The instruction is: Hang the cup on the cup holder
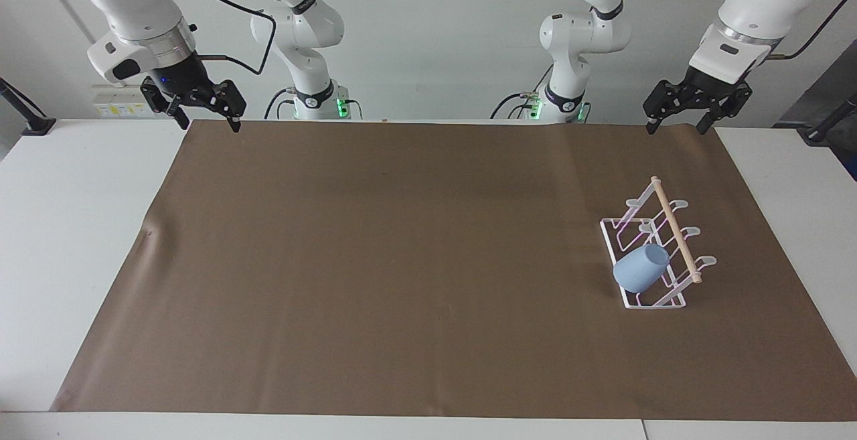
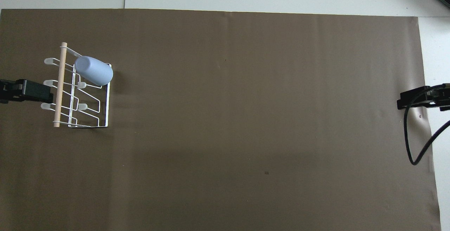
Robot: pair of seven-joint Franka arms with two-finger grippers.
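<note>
Nearest the robots, the left gripper (image 1: 676, 124) hangs raised over the brown mat's (image 1: 402, 259) edge, fingers open and empty. The right gripper (image 1: 204, 116) hangs over the mat's side edge at the right arm's end of the tabletop (image 1: 60, 239), fingers open, empty. Farther out, at the left arm's end, the white wire cup holder (image 1: 653, 252) stands on the mat. The light-blue cup (image 1: 641, 269) hangs tilted on its farthest prong.

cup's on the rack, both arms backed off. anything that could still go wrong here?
1. The cup hangs tilted on a prong at the end of the cup holder farthest from the robots; a knock could slip it off.
2. The left tool, open, is raised near the mat edge on the holder's end of the table; a low move back could clip the wooden dowel.
</note>
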